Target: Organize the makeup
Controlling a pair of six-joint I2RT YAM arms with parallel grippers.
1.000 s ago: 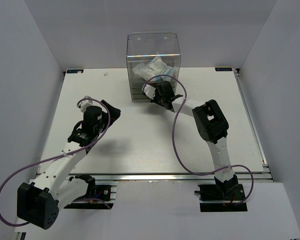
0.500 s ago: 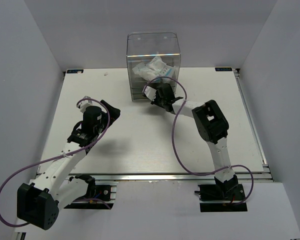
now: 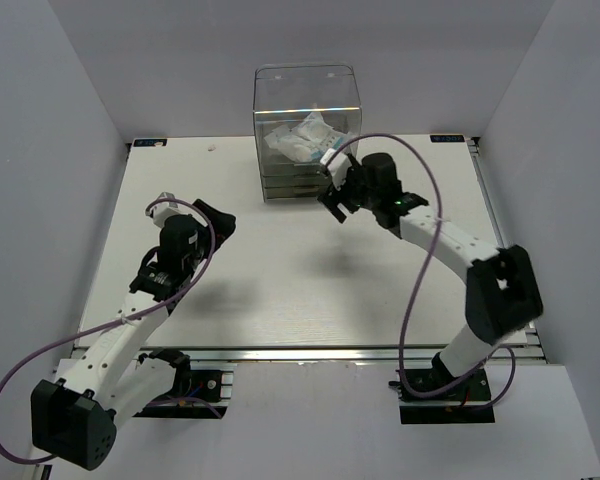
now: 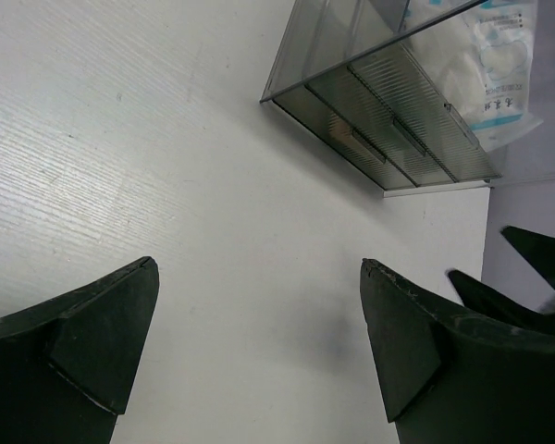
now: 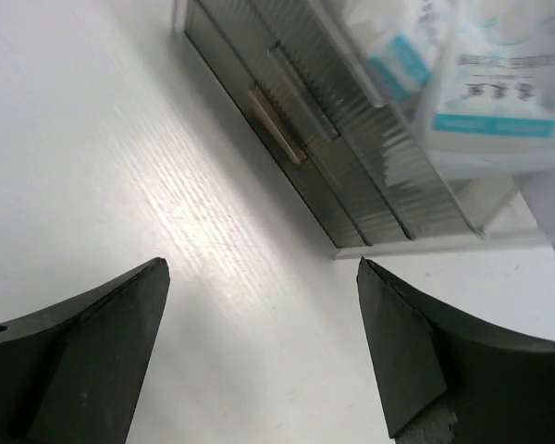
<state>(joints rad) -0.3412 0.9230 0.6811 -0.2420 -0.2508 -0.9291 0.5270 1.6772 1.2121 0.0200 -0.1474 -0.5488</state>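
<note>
Makeup packets, white and crinkly with blue-teal print, sit inside the clear drawer box at the middle of the tabletop's far edge, in the upper compartment above the ribbed drawers. The right wrist view shows a line of dark characters on one packet, but they're too blurry for me to read. No brand I can make out. The right gripper hangs just off the box's front right corner, jaws spread wide with nothing between them. The left gripper is over the left-middle of the tabletop, well apart from the box, also spread and empty.
</note>
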